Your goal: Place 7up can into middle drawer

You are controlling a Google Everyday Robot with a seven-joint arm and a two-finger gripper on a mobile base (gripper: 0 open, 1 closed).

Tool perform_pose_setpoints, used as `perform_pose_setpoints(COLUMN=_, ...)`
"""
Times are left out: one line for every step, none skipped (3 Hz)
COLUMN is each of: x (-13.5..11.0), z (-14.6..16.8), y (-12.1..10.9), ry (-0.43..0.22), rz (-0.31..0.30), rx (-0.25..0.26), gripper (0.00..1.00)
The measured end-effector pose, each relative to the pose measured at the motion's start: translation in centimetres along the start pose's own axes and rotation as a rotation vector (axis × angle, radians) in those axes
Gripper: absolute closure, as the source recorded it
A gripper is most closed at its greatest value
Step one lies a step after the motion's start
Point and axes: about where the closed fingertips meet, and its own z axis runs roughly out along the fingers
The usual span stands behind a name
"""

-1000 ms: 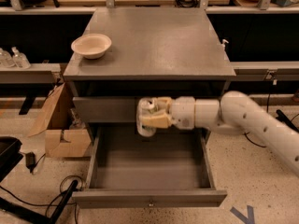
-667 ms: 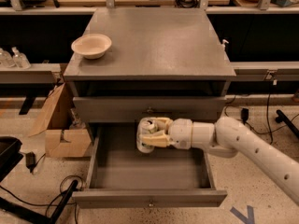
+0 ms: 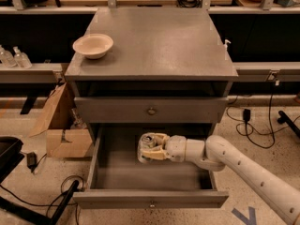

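Observation:
The middle drawer [image 3: 150, 175] is pulled open below the shut uppermost drawer front [image 3: 151, 110]. My gripper [image 3: 149, 148] reaches in from the right on a white arm and is shut on the 7up can [image 3: 145, 150]. The can is small and pale with a silver top, held upright low inside the drawer, near its back centre. I cannot tell whether the can touches the drawer floor.
A cream bowl [image 3: 93, 45] stands on the cabinet top [image 3: 159, 41] at the left. A cardboard box [image 3: 63, 125] sits on the floor left of the cabinet. Cables and a dark base lie at lower left. Bottles [image 3: 13, 57] stand on a left shelf.
My gripper has carried the can down from in front of the uppermost drawer front into the open middle drawer, and the arm has dropped lower.

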Motion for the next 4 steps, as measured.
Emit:
perform_pose_setpoints(x=4.6, z=1.3, y=-1.9, ry=0.038, rz=-0.001, rx=-0.02, gripper=1.0)
perform_pose_setpoints(x=9.7, z=1.8, y=-3.3, ry=0.119, rz=-0.009, rx=-0.065, gripper=1.0)
perform_pose_setpoints(x=12.3, z=1.0, y=-3.8, ry=0.18, rz=-0.019, rx=-0.087, gripper=1.0)
perform_pose_setpoints(x=12.4, z=1.3, y=-3.6, ry=0.178, rz=-0.018, rx=-0.091, gripper=0.74)
